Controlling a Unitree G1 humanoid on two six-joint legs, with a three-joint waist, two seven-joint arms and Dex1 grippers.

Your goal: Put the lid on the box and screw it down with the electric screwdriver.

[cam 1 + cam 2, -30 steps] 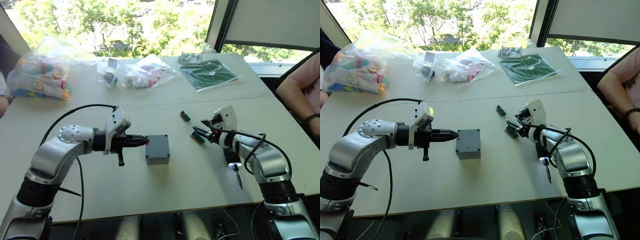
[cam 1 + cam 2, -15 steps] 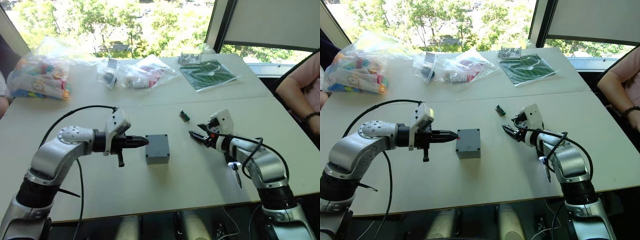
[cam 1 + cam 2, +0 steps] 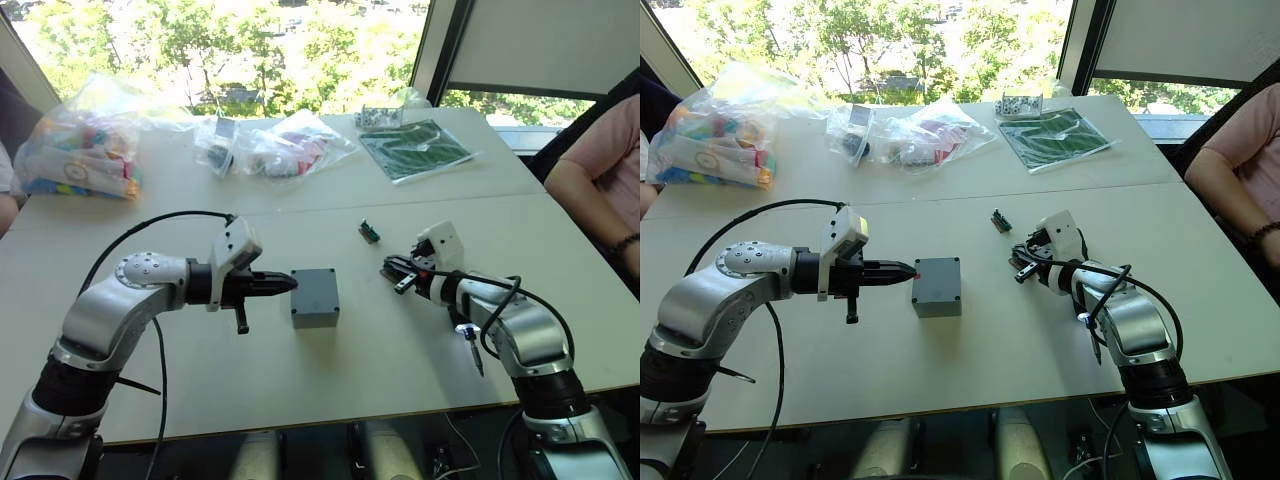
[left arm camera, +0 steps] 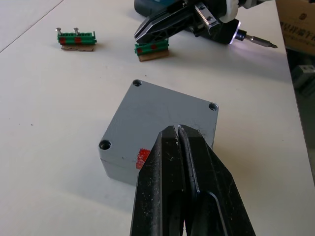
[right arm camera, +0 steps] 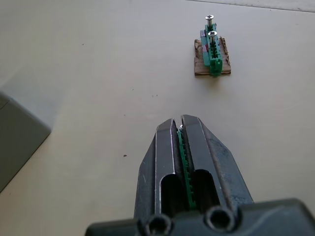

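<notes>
White counter carried the box [image 4: 158, 134], lid [image 4: 165, 115] on, at the clenched left end effector [image 3: 292, 283]. Right end effector [image 5: 183, 129] had just shut at a screw in a green connector [image 5: 186, 167], delaying the electric screwdriver [image 3: 472, 347] beside it.

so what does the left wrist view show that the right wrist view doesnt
Left wrist, not right wrist: the lid with its corner holes, the red mark on the box, the shut left gripper by that mark, and the screwdriver with its lit tip.
Right wrist, not left wrist: a green connector seen through the narrow gap between the right gripper fingers.
Both: the box, the right gripper, the second connector carrying two screws, the table.
</notes>
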